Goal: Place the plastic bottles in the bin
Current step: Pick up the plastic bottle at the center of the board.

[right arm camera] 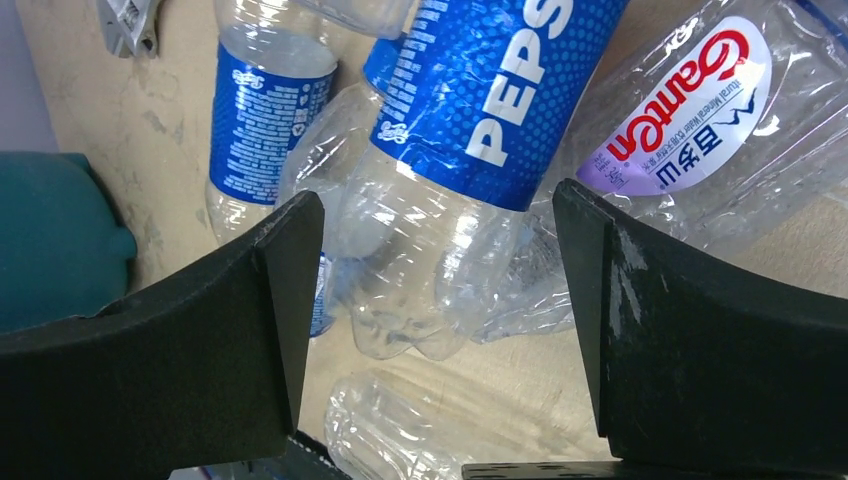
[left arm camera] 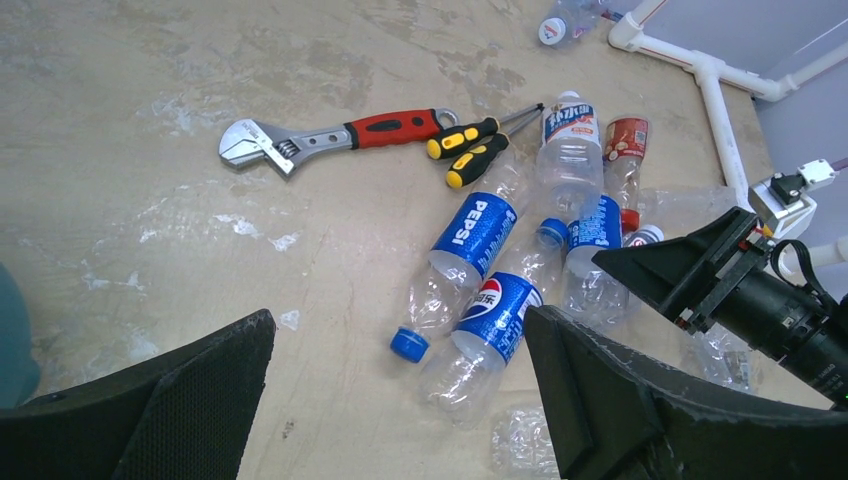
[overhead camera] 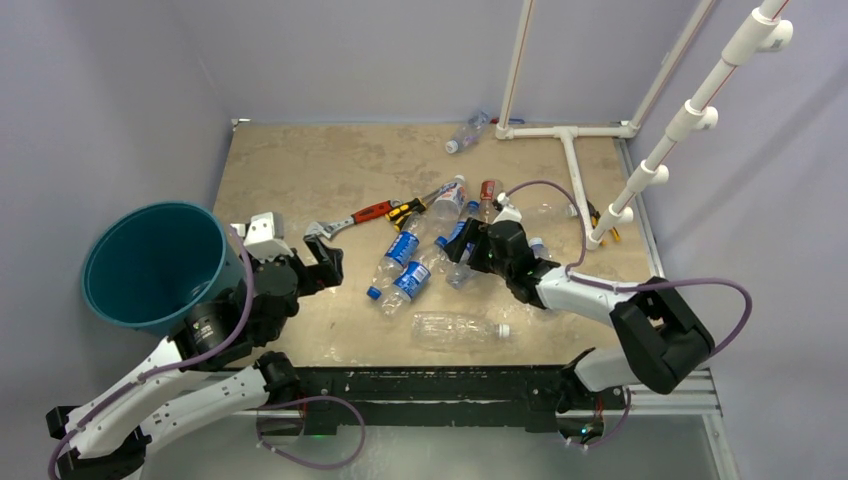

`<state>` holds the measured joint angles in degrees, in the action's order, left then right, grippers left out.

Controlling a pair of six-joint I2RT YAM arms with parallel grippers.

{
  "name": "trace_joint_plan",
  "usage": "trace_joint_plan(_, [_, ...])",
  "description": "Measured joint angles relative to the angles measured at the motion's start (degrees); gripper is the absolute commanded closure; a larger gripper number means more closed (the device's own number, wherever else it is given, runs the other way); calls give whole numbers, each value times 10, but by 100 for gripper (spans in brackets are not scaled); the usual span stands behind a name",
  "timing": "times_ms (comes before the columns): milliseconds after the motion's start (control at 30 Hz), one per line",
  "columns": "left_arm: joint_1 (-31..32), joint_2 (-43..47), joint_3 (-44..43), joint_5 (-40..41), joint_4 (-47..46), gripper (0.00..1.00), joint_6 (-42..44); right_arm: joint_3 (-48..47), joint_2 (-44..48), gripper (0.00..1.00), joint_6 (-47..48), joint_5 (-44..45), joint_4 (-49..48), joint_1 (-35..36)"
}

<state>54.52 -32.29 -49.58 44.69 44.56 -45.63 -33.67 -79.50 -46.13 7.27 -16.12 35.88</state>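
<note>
Plastic bottles [overhead camera: 405, 250] in a heap beside wrench [overhead camera: 352, 218] and screwdrivers [overhead camera: 404, 210], both arms' jaws wide apart.

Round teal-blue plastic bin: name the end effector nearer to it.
Left. The left end effector is just beside the bin; the right end effector is farther off, over the clear plastic bottles.

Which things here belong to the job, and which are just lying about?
Job: plastic bottles, teal bin.
Lying about: red-handled wrench, two yellow-black screwdrivers, white pipe frame.
</note>
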Motion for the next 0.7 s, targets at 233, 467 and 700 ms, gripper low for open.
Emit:
trace_joint_plan(233, [0, 0, 0, 1, 5, 4, -4, -2, -31, 26, -9, -9, -16, -7])
trace_joint_plan(467, [0, 0, 0, -2, 4, 4, -3, -3, -52, 41, -9, -11, -25, -7])
trace_joint_plan(700, [0, -12, 0, -9, -4, 4, 2, -3, -25, 50, 7, -12, -7, -7])
